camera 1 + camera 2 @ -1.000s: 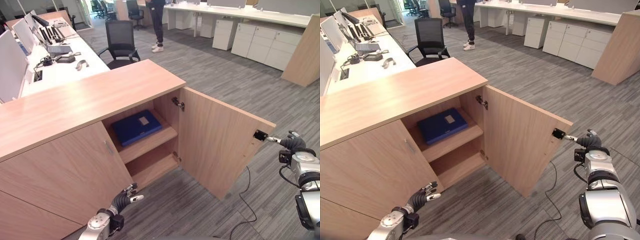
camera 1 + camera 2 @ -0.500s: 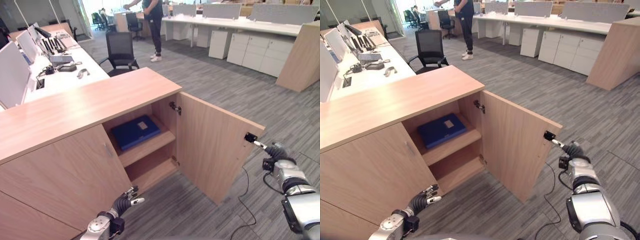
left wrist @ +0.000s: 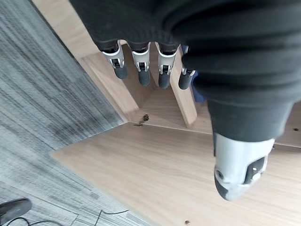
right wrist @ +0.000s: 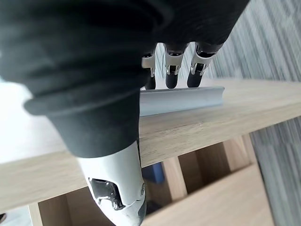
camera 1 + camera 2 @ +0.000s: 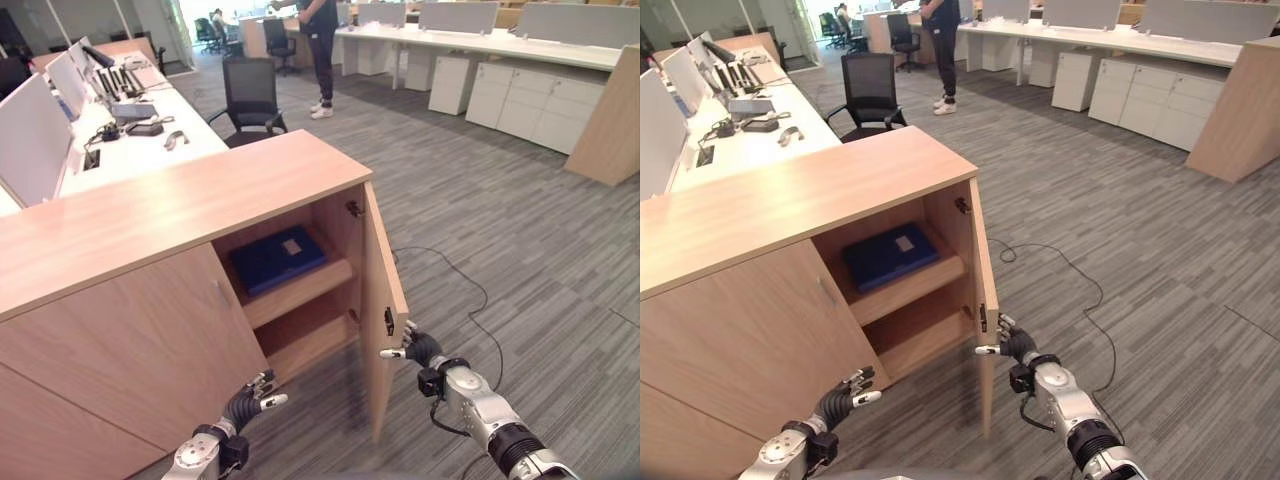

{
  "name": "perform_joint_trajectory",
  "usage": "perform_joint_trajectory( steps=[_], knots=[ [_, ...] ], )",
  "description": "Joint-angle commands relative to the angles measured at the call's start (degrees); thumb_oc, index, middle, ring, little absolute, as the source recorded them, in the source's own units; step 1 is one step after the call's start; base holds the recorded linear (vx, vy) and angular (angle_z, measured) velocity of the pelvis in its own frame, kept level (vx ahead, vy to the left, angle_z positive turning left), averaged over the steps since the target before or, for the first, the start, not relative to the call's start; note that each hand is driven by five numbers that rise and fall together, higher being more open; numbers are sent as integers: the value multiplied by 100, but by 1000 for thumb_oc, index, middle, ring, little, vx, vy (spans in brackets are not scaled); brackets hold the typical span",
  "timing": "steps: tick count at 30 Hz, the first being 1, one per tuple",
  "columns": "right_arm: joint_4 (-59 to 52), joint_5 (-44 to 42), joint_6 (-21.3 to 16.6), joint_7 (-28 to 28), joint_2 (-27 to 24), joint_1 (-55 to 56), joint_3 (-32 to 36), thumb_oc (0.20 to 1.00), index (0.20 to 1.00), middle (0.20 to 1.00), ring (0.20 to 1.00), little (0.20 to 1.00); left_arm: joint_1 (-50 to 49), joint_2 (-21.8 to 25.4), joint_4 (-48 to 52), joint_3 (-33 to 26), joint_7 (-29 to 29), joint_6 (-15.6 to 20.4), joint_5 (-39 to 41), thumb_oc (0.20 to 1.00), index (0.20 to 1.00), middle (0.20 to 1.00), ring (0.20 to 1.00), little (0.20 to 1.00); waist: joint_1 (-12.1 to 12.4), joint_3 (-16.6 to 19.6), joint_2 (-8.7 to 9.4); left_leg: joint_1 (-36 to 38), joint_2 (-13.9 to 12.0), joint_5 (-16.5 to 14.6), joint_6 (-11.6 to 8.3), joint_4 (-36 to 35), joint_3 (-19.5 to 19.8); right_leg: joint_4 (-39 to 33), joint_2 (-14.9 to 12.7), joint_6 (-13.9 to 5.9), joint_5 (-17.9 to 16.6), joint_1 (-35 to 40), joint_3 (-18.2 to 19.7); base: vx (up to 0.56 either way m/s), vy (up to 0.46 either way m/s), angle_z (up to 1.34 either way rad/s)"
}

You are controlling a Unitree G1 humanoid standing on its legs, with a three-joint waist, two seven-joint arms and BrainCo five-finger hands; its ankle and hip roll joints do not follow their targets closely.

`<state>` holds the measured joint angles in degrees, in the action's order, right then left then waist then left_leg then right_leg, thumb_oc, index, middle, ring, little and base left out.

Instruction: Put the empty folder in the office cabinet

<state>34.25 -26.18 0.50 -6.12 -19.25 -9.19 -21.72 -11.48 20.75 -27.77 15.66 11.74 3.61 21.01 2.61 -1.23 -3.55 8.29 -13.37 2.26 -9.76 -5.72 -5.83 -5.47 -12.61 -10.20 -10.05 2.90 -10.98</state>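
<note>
- the blue folder is lying flat on the upper shelf inside the office cabinet, with a small pale label on its cover; its left part is sitting in the shade of the compartment and its back edge is hard to make out.
- the cabinet door is standing partly open and is showing almost edge-on, so its outer face is mostly hidden.
- the right hand is sitting at the free edge of the door by the silver handle; in the right wrist view its fingers are reaching straight over the handle strip, uncurled, though actual contact is hard to tell.
- the left hand is hanging low in front of the closed left door, holding nothing, its fingers loosely extended and slightly apart.
- the lower shelf is only partly showing behind the door.
- a person is standing far back by the desks, cut off at the top of the view.
- a black chair is standing beyond the cabinet, beside a white desk carrying monitors and small items too small to tell apart.
</note>
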Motion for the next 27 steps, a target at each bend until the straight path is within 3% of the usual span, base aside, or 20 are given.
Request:
perform_joint_trajectory(
  steps=[1, 6, 11, 12, 13, 15, 16, 17, 19, 20, 21, 24, 27],
  knots=[
    [-415, -377, -392, 99, 86, -638, 464, 1000, 1000, 1000, 1000, 1000, 461, 220, 148, -17, -77, 276, -140, 1000, 1000, 1000, 1000, 1000, 12, -239, 181, -105, 416, 0, 124, 72, 22, 56, 376, 98, 1235, 721, -464, 0, 0, 0],
    [-917, -257, -389, -52, 291, -426, 102, 1000, 1000, 1000, 1000, 1000, 460, 170, 95, -133, -202, 296, -178, 1000, 1000, 1000, 1000, 1000, 76, -262, 213, -183, 398, 36, 85, 72, 183, 75, 384, 112, 1271, 732, -591, -14, -12, 11],
    [-667, -342, -456, 99, 843, -893, -378, 1000, 1000, 1000, 1000, 1000, 531, 209, 42, -100, -350, 288, -92, 1000, 1000, 1000, 1000, 1000, 398, -329, 252, -409, 376, 165, 4, 87, 546, 92, 415, 173, 1316, 743, -840, -68, -50, 33],
    [-520, -565, -507, 284, 1306, -1376, -676, 1000, 1000, 1000, 1000, 1000, 670, 271, -4, 33, -443, 260, 29, 1000, 1000, 1000, 1000, 1000, 822, -411, 283, -681, 373, 301, -78, 105, 965, 107, 488, 247, 1409, 786, -1196, -107, -86, 90],
    [-508, -566, -512, 282, 1311, -1393, -669, 1000, 1000, 1000, 1000, 1000, 683, 274, -6, 33, -443, 260, 32, 1000, 1000, 1000, 1000, 1000, 800, -403, 290, -719, 384, 330, -70, 101, 992, 101, 483, 243, 1387, 766, -1222, -154, -148, 125],
    [-479, -657, -587, 392, 1514, -1853, -843, 1000, 1000, 1000, 1000, 1000, 804, 368, -32, 84, -494, 273, 118, 1000, 1000, 1000, 1000, 1000, 1225, -484, 374, -1048, 366, 437, -190, 169, 1368, 75, 545, 318, 1492, 797, -1565, -100, -73, 135],
    [-515, -771, -597, 467, 1467, -2060, -823, 1000, 1000, 1000, 1000, 1000, 847, 367, -34, 101, -513, 256, 166, 1000, 1000, 1000, 1000, 1000, 1404, -586, 395, -1346, 318, 483, -204, 479, 1303, 53, 505, 340, 1491, 826, -1790, -139, 30, 118],
    [-493, -788, -632, 550, 1360, -2211, -736, 1000, 1000, 1000, 1000, 1000, 839, 366, -55, 113, -505, 257, 151, 1000, 1000, 1000, 1000, 1000, 1478, -663, 415, -1523, 281, 445, -213, 771, 994, 52, 444, 355, 1490, 873, -1955, -181, 109, 123],
    [-327, -836, -650, 728, 1141, -2447, -475, 1000, 1000, 1000, 1000, 1000, 793, 327, -65, 143, -436, 217, 116, 1000, 1000, 1000, 1000, 1000, 1429, -704, 467, -1753, 2, 352, 11, 1336, -66, 90, 293, 373, 1422, 853, -2268, -112, 128, 164],
    [-211, -881, -649, 813, 1077, -2583, -336, 1000, 1000, 1000, 1000, 1000, 749, 337, -59, 146, -383, 195, 114, 1000, 1000, 1000, 1000, 1000, 1355, -627, 487, -1600, -161, 210, -39, 1333, -548, 91, 303, 369, 1537, 892, -2303, -8, 144, 132],
    [-24, -905, -625, 896, 981, -2719, -129, 1000, 1000, 1000, 1000, 1000, 671, 349, -71, 141, -344, 190, 108, 1000, 1000, 1000, 1000, 1000, 1336, -593, 466, -1616, -232, 273, -24, 1424, -861, 93, 298, 365, 1554, 935, -2412, 80, 144, 88],
    [247, -933, -573, 1008, 893, -2872, 203, 1000, 1000, 1000, 1000, 1000, 480, 417, -52, 62, -269, 153, 115, 1000, 1000, 1000, 1000, 1000, 1361, -445, 396, -1383, -62, 214, 38, 963, -976, 126, 268, 292, 1502, 1077, -2492, 126, 186, 59],
    [168, -933, -530, 1059, 822, -2623, 556, 1000, 1000, 1000, 1000, 1000, 475, 464, -66, -27, -262, 115, 46, 1000, 1000, 1000, 1000, 1000, 1340, -392, 500, -1261, 256, 140, 251, 705, -879, 619, -27, 186, 1550, 1082, -2618, 119, 199, 58]
  ],
)
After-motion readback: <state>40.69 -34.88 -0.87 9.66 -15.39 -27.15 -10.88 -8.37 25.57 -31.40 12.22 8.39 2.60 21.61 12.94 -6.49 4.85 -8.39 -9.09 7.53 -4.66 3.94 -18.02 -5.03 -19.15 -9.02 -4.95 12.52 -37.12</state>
